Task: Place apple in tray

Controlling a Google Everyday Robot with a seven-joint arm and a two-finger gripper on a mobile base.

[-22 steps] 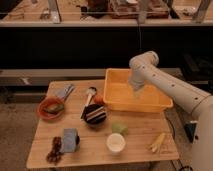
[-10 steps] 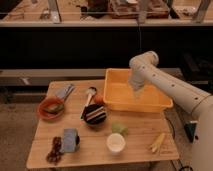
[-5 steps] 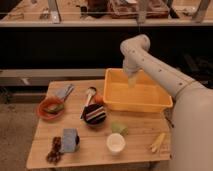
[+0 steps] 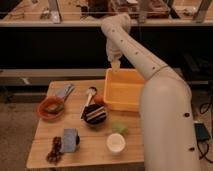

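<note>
Shows pincer [image 4: 115, 65], apart & empty, lifted from tray [image 4: 125, 95] interior to above its rear corner; apple [image 4: 98, 99] on desk [image 4: 90, 145], unpicked.

The arm has swung up and back, and the tool [image 4: 115, 65] now hangs over the tray [image 4: 126, 95] at its far corner.

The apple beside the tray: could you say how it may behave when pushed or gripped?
The apple looks round, so a nudge would probably roll it along the table. Being small, it might slip from an off-centre grip. The gripper hangs above the tray, near its back corner.
</note>
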